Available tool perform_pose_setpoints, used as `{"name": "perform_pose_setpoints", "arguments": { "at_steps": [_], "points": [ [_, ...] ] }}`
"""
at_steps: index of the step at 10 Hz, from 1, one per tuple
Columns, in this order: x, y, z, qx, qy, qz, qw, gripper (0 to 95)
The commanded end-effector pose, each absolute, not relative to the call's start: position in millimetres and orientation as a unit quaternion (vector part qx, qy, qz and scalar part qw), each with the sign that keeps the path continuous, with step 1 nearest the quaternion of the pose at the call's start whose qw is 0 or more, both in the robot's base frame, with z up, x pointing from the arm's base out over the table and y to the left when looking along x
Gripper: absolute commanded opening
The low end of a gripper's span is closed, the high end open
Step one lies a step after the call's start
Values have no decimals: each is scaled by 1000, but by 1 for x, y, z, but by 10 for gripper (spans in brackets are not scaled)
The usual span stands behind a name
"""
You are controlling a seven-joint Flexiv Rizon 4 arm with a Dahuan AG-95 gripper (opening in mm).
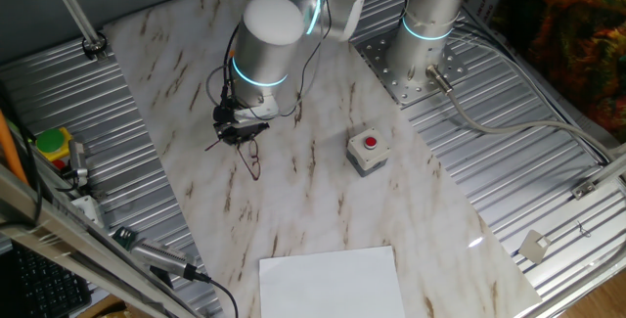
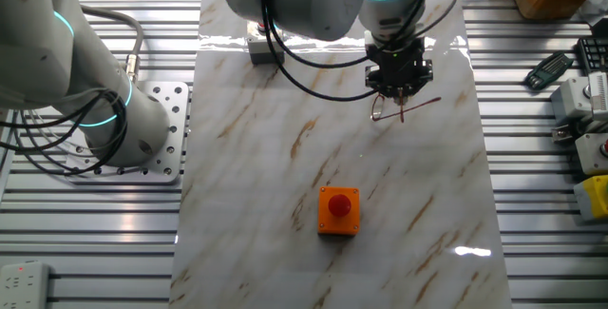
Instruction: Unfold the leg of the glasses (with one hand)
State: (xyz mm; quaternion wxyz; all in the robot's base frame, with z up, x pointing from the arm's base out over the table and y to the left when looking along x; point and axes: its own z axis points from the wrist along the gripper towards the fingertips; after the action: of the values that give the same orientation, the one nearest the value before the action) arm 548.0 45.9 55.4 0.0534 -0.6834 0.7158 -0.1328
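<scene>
— One arm is working, and its gripper (image 2: 400, 88) hangs low over the marble table (image 1: 323, 210), right on the glasses (image 2: 394, 109). Do you see if the claw is closed?

— Yes, it is closed. In both views the fingers are dark and small, but in one the wrist does not hide them. They seem to be at the frame and to pinch it.

— Where exactly are the glasses?

— They are under the gripper, toward the far side of the table in the other fixed view. One slim leg (image 2: 423, 103) sticks out sideways, so I think the unfolding is in progress or nearly done.

— What can go wrong here?

— The frame is thin wire. If the gripper pushes the leg too far, the hinge may bend. Also only the gripper holds the glasses, so they may turn in the fingers instead of opening.

— Is something in the way?

— Not really. The button box (image 2: 338, 210) with the red button stands well apart, nearer the middle of the table. A white paper sheet (image 1: 333, 281) lies at the near edge in one fixed view, also well apart. The second arm's base (image 1: 425, 24) stands beside the table.
</scene>
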Motion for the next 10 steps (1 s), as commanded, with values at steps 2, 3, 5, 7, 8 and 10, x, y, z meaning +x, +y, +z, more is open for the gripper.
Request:
{"name": "perform_pose_setpoints", "arguments": {
  "at_steps": [2,3,5,7,8,10],
  "points": [
    [551,48,63,-693,707,-133,46,0],
    [553,49,66,-695,705,-134,43,0],
    [558,53,75,-700,700,-138,37,0],
    [560,54,76,-702,698,-141,34,0],
    [560,54,76,-707,692,-143,30,0],
    [561,54,77,-714,685,-146,26,0]
  ]
}}
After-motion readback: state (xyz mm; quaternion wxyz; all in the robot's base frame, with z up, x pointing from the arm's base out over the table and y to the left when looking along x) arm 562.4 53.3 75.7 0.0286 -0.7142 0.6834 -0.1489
